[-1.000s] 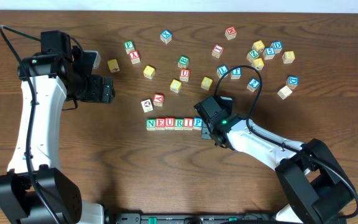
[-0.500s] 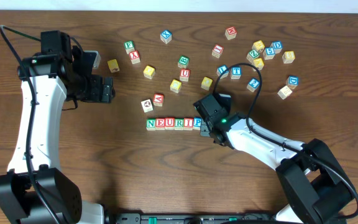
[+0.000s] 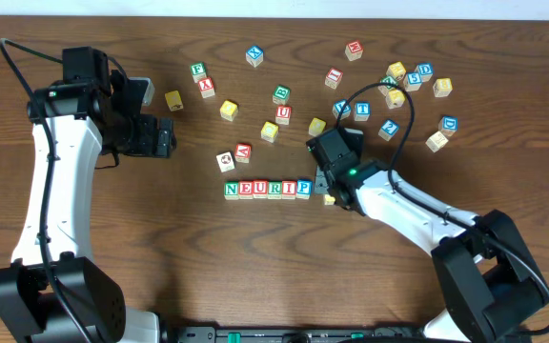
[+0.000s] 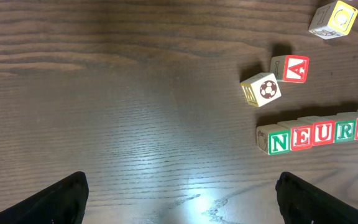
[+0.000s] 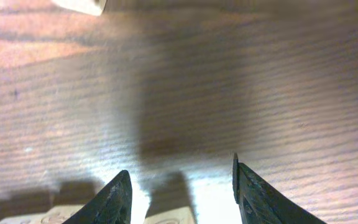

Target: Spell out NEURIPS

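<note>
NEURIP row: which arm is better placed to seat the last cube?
Right. The right gripper hangs open directly over a yellowish cube lying just past the P, letter unreadable. The left gripper, also open, sits far off, past the N.

Right end effector (image 5: 181, 169) at the end of lettered row (image 3: 267, 189)

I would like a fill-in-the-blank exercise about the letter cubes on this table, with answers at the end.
1. The row of cubes reads N, E, U, R, I, ___.
2. Its first letter, N, is coloured ___.
3. The soccer-ball cube lies beside a red letter ___.
4. The left end effector stands wide ___.
Missing words: P; green; A; open.
</note>
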